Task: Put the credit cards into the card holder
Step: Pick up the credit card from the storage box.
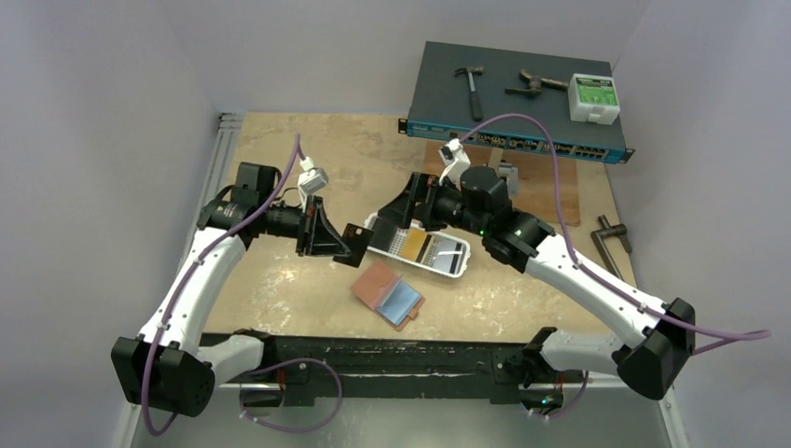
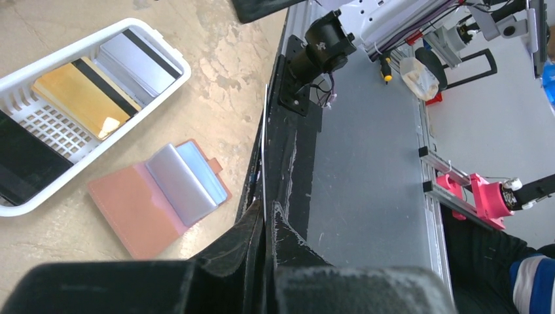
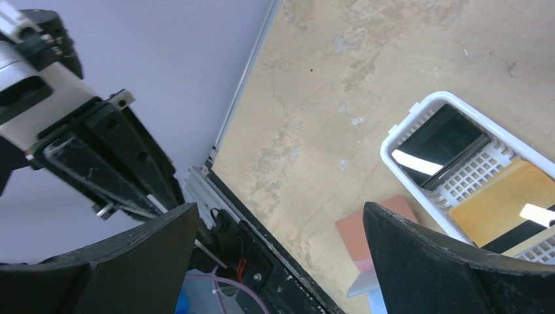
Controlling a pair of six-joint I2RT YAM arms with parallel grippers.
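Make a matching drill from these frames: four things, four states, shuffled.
Things
1. black card
2. holder
3. left gripper
4. right gripper

States
A. open, nothing between the fingers
B. lying in the white tray
C. spread open on the table, beside the tray
D. shut on a thin card seen edge-on

Pairs: 1-B, 2-C, 3-D, 4-A
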